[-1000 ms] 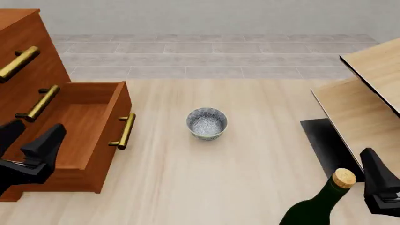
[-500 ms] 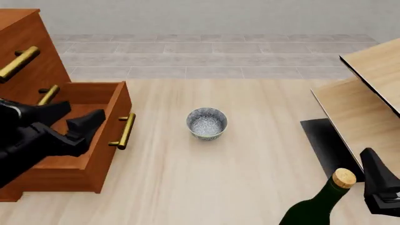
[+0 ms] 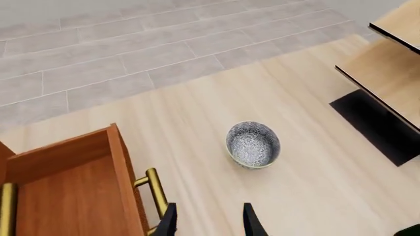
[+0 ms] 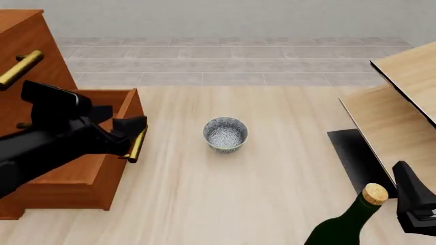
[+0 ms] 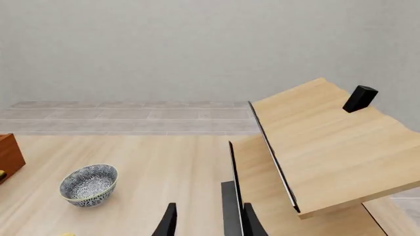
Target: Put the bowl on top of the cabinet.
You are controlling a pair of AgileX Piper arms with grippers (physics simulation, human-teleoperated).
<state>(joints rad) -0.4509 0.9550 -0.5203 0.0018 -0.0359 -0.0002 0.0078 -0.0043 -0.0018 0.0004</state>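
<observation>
The bowl [image 4: 225,134], white with a grey-blue speckle, stands upright and empty on the pale wooden table. It also shows in the left wrist view [image 3: 253,144] and the right wrist view [image 5: 88,184]. The reddish-brown cabinet [image 4: 27,56] rises at the far left, its lower drawer [image 4: 102,153] pulled out. My left gripper [image 4: 128,122] hangs open over the drawer's front by the brass handle [image 4: 138,143], a short way left of the bowl, holding nothing. My right gripper [image 4: 415,204] is open low at the right edge, far from the bowl.
A dark green bottle [image 4: 347,222] with a cork stands at the bottom right, next to my right gripper. Pale light-wood panelled furniture with black edges [image 4: 402,102] fills the right side. Grey tiled floor lies beyond the table's far edge.
My left arm has swung up and to the right across the open drawer, ending near the drawer handle and closer to the bowl. The bowl, bottle and right arm have not moved.
</observation>
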